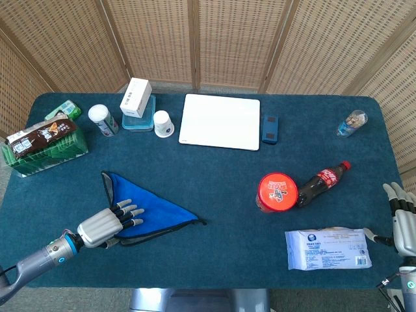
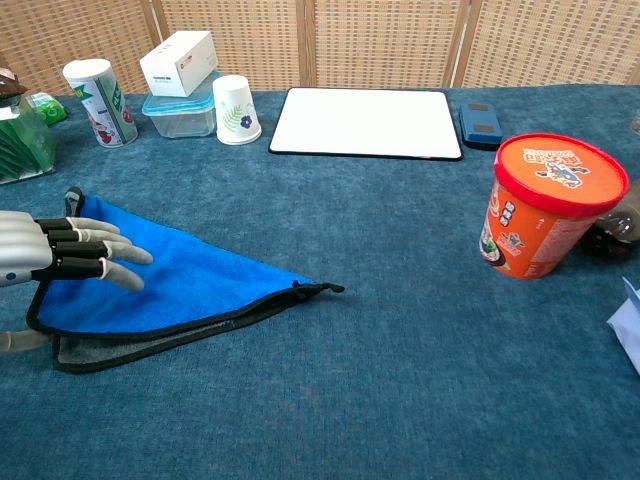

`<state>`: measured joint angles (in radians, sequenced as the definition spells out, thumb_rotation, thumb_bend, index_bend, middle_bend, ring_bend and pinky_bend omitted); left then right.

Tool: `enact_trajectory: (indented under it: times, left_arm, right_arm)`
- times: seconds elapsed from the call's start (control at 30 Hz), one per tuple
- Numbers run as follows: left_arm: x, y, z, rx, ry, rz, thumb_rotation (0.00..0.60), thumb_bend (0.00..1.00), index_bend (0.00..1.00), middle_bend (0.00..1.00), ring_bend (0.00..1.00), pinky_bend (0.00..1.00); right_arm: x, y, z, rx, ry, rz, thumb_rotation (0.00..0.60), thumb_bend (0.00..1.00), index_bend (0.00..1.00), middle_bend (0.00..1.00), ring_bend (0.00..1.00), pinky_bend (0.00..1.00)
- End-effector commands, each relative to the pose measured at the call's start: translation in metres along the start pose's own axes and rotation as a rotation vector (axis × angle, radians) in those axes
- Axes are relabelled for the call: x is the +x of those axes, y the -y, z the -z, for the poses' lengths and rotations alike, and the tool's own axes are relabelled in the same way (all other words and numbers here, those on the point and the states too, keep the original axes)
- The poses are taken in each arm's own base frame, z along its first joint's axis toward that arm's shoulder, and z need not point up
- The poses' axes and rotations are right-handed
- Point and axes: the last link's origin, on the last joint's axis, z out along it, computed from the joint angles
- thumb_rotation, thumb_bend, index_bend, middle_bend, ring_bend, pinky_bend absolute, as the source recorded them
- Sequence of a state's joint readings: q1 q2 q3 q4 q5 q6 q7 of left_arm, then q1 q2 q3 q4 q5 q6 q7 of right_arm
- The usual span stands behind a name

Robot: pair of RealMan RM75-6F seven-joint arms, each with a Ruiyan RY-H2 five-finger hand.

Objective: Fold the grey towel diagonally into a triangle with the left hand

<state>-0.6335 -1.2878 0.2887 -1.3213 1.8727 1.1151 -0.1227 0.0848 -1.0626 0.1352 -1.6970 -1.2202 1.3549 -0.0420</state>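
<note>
The towel (image 1: 153, 209) (image 2: 190, 285) lies folded into a triangle on the blue table, blue side up, with its grey underside showing along the near edge. One corner points right. My left hand (image 1: 104, 224) (image 2: 65, 252) hovers over the towel's left end with fingers spread and nothing in them. At the table's right edge my right hand (image 1: 404, 218) stays with fingers apart, holding nothing; the chest view does not show it.
An orange tub (image 1: 277, 191) (image 2: 548, 205), a cola bottle (image 1: 322, 182) and a white wipes pack (image 1: 329, 248) sit on the right. At the back are a white board (image 1: 220, 121), a paper cup (image 2: 236, 110), a can (image 2: 96, 88) and a box on a container (image 2: 178, 62).
</note>
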Motion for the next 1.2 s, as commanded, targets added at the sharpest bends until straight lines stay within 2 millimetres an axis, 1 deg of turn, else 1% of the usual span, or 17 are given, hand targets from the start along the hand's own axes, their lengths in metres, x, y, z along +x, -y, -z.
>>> enact_trajectory:
  times: [0.03, 0.2, 0.33, 0.57, 0.73, 0.8, 0.83, 0.87, 1.0, 1.2]
  left_arm:
    - [0.001, 0.001, 0.003, 0.005, -0.010, 0.003, 0.600, 0.48, 0.07, 0.00, 0.00, 0.00]
    - [0.004, 0.002, 0.007, 0.013, -0.036, 0.015, 0.600, 0.43, 0.00, 0.00, 0.00, 0.00]
    - [0.008, 0.001, 0.012, 0.011, -0.056, 0.056, 0.600, 0.37, 0.00, 0.00, 0.00, 0.00]
    - [0.012, -0.001, 0.023, 0.005, -0.086, 0.055, 0.600, 0.37, 0.00, 0.00, 0.00, 0.00]
    - [0.016, 0.006, 0.031, 0.058, -0.136, 0.060, 0.600, 0.37, 0.00, 0.00, 0.00, 0.00]
    - [0.020, 0.013, 0.037, 0.129, -0.201, 0.069, 0.600, 0.37, 0.00, 0.00, 0.00, 0.00]
    - [0.024, 0.020, 0.043, 0.196, -0.243, 0.053, 0.600, 0.37, 0.00, 0.00, 0.00, 0.00]
    - [0.024, 0.022, 0.047, 0.251, -0.270, 0.041, 0.600, 0.37, 0.00, 0.00, 0.00, 0.00]
    - [0.024, 0.019, 0.058, 0.401, -0.327, 0.061, 0.600, 0.37, 0.01, 0.00, 0.00, 0.00]
    - [0.018, 0.018, 0.076, 0.530, -0.357, 0.099, 0.600, 0.37, 0.04, 0.00, 0.00, 0.00]
  right_arm:
    - [0.000, 0.001, 0.001, 0.002, 0.002, 0.001, 0.600, 0.00, 0.06, 0.00, 0.00, 0.00]
    - [-0.001, 0.002, 0.001, 0.004, 0.005, 0.002, 0.600, 0.00, 0.06, 0.00, 0.00, 0.00]
    - [-0.001, 0.002, 0.001, 0.005, 0.007, 0.002, 0.600, 0.00, 0.06, 0.00, 0.00, 0.00]
    - [-0.002, 0.004, 0.002, 0.012, 0.009, 0.001, 0.600, 0.00, 0.06, 0.00, 0.00, 0.00]
    - [-0.002, 0.006, 0.004, 0.022, 0.012, -0.002, 0.600, 0.00, 0.06, 0.00, 0.00, 0.00]
    - [-0.001, 0.007, 0.005, 0.028, 0.012, -0.003, 0.600, 0.00, 0.06, 0.00, 0.00, 0.00]
    - [-0.002, 0.008, 0.005, 0.032, 0.015, -0.004, 0.600, 0.00, 0.06, 0.00, 0.00, 0.00]
    - [-0.002, 0.009, 0.005, 0.035, 0.017, -0.004, 0.600, 0.00, 0.06, 0.00, 0.00, 0.00]
    - [-0.001, 0.010, 0.005, 0.044, 0.001, 0.008, 0.600, 0.00, 0.06, 0.00, 0.00, 0.00]
    - [0.000, 0.007, 0.004, 0.035, -0.027, 0.022, 0.600, 0.00, 0.06, 0.00, 0.00, 0.00]
